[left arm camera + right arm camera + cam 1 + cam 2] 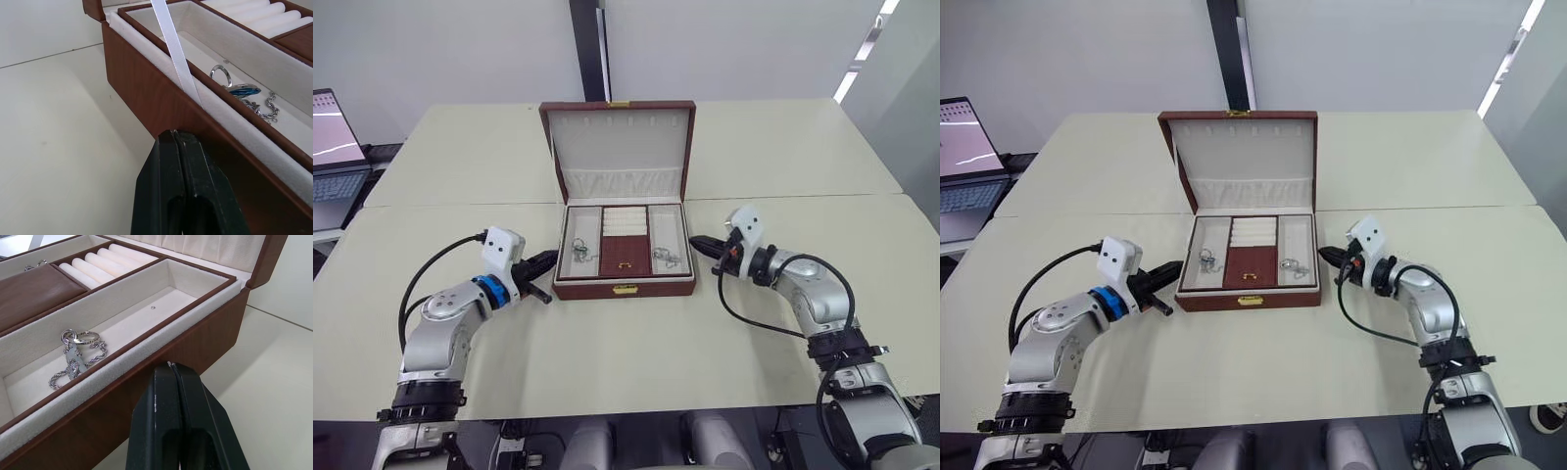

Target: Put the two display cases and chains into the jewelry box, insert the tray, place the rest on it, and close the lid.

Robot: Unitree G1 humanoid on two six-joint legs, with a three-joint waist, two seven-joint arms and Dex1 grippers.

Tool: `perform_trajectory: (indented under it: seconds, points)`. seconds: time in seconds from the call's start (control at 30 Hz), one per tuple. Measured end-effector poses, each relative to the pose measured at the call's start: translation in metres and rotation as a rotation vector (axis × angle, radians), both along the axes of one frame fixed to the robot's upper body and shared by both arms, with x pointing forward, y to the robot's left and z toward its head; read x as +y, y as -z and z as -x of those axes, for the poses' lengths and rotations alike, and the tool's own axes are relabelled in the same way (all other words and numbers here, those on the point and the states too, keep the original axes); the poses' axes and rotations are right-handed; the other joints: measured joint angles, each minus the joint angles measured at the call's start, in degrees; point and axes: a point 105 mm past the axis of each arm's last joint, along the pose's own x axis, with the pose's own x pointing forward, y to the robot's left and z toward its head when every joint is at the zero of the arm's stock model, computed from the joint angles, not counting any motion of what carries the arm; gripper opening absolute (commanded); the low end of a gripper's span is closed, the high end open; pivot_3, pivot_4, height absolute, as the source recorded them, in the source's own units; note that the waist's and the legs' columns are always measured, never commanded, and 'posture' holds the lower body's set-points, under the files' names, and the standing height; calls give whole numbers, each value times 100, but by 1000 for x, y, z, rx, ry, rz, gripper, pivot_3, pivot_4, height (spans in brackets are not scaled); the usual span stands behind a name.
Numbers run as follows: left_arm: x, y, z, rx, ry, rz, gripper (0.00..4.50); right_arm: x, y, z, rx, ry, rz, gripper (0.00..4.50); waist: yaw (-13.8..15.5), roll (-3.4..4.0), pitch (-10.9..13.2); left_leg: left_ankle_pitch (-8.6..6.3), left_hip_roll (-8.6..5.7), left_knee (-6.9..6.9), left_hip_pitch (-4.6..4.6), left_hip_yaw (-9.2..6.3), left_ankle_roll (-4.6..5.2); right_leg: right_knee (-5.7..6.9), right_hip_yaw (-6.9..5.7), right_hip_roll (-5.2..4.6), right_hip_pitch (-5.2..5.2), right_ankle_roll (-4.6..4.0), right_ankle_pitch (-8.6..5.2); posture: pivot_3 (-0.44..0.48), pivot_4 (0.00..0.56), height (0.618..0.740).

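The jewelry box [624, 287] is seen standing open near the middle of the worktop [636, 362], with its lid [619, 147] raised upright toward the far edge and the cream lining and gathered pocket turned forward. The tray [625, 243] is seated inside the box, its central brown panel flanked by cream compartments and a row of ring rolls behind it. A chain with a ring [78, 355] is laid in the right-hand compartment, and another chain with a ring and a blue piece [244, 95] is laid in the left-hand one. A white ribbon [176, 54] is stretched from the lid down to the box's left wall. The left gripper [544, 262] is held just beside the box's left wall, its fingers pressed together and gripping nothing. The right gripper [702, 244] is held just beside the box's right wall, fingers likewise closed and empty. A laptop [335, 157] is seen beyond the worktop's left edge.
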Motion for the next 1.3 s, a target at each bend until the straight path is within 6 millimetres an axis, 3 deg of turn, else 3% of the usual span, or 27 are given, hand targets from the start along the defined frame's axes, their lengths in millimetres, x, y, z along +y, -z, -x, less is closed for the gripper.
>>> perform_trajectory:
  seconds: [0.6,1.07,1.3]
  points:
    - [-6,6,50,99,66,-47,0,-9,10,58,84,-27,10,14,4,4,-5,-1,1,-2,9,-5,2,-2,5,-1,8,0,-1,0,150,740]
    - [-8,8,57,107,58,-21,0,-11,11,63,98,-17,8,14,12,4,-6,-1,-1,0,11,3,1,-2,1,-1,15,0,-1,0,150,740]
    - [-2,7,66,4,49,18,0,-17,8,58,105,-17,-14,14,2,0,-3,-1,2,-1,9,3,1,-2,1,0,11,0,-1,0,150,740]
